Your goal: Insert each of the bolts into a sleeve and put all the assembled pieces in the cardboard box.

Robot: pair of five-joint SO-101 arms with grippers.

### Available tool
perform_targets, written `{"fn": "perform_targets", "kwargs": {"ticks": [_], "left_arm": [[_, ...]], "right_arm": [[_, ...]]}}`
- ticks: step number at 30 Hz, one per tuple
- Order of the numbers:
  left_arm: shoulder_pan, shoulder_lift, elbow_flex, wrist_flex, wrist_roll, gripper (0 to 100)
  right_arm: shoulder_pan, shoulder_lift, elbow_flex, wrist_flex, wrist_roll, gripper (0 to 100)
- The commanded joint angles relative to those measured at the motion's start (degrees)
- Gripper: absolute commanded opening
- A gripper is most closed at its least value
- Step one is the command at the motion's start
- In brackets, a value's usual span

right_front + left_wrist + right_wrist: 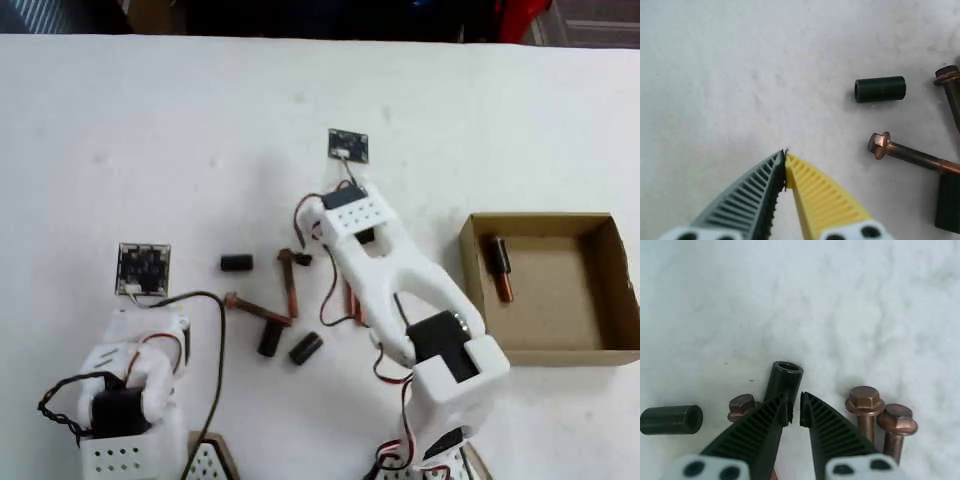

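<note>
Three black sleeves (236,263) (269,338) (305,348) and copper bolts (290,282) (255,308) lie loose mid-table. The cardboard box (600,290) at the right holds one bolt in a sleeve (498,267). My left gripper (785,155) is shut and empty over bare table, with a sleeve (880,89) and a bolt (910,152) off to one side. My right gripper (795,412) is all but shut, holding nothing. A sleeve (785,379) lies just past one fingertip. Two bolts (865,407) (897,425), a bolt head (741,406) and another sleeve (672,419) lie around it.
The right arm (400,280) stretches over the middle of the table and covers part of the bolts beneath it. The left arm (130,390) sits at the near left corner. Bare white table spreads to the far side and the left.
</note>
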Motion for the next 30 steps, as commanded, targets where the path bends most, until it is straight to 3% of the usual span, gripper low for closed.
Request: {"fn": "perform_targets", "kwargs": {"ticks": [1, 11, 21, 30], "left_arm": [[-0.7, -0.3, -0.3, 0.0, 0.2, 2], [-0.7, -0.3, -0.3, 0.0, 0.2, 2], [-0.7, -0.3, -0.2, 0.0, 0.2, 2], [-0.7, -0.3, -0.2, 0.0, 0.2, 2]], "right_arm": [[-1.3, -0.5, -2.8, 0.2, 3.1, 3.4], [-2.4, -0.5, -7.4, 6.2, 4.9, 24.6], [-3.2, 1.8, -7.4, 2.6, 4.9, 18.7], [-3.0, 8.2, -9.5, -0.7, 0.2, 16.3]]}}
